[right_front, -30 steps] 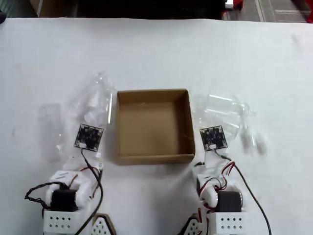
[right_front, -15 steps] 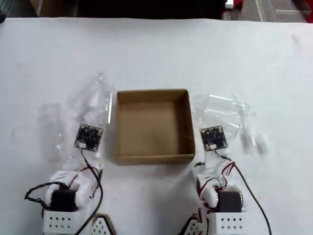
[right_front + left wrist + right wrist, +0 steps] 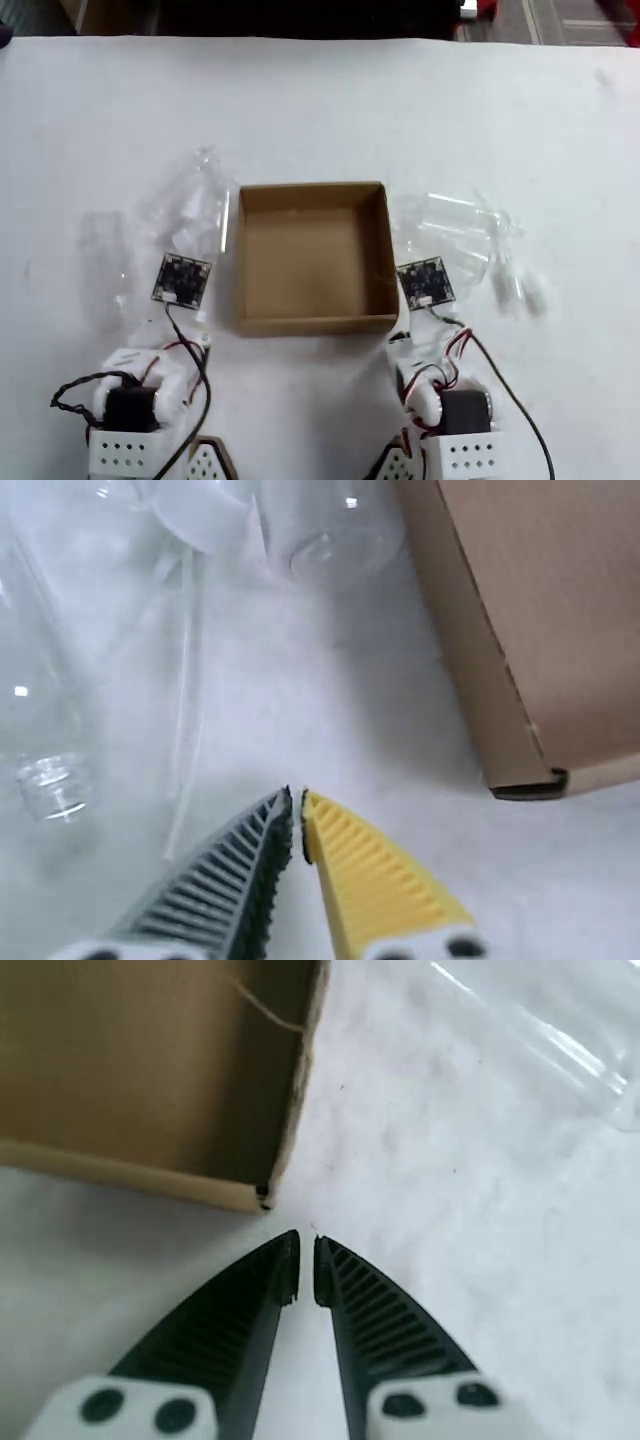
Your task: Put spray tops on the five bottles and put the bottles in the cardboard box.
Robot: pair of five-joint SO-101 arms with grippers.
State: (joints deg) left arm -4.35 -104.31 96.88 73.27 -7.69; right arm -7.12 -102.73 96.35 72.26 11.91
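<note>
Right wrist view has the right hand [image 3: 306, 1265] pressed together and empty, now swung slightly toward the cardboard box [image 3: 150, 1070] corner. The left hand [image 3: 296, 820], also closed, stays put. Clear bottles [image 3: 455, 235], seemingly uncapped, lie on the worktop [image 3: 320, 110] beside the box, so capping looks unstarted.

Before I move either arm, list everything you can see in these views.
Table: one, white, under everything.
Cardboard box: one, brown, open and empty, mid-table between the arms.
Bottles: several, clear, lying uncapped on both sides of the box, the others at its left; exact count unclear.
Left arm: one, white, near edge, left of the box; jaws grey and yellow, shut, holding nothing.
Right arm: one, white, near edge, by the box's right front corner; jaws black, shut to a thin slit, holding nothing.
</note>
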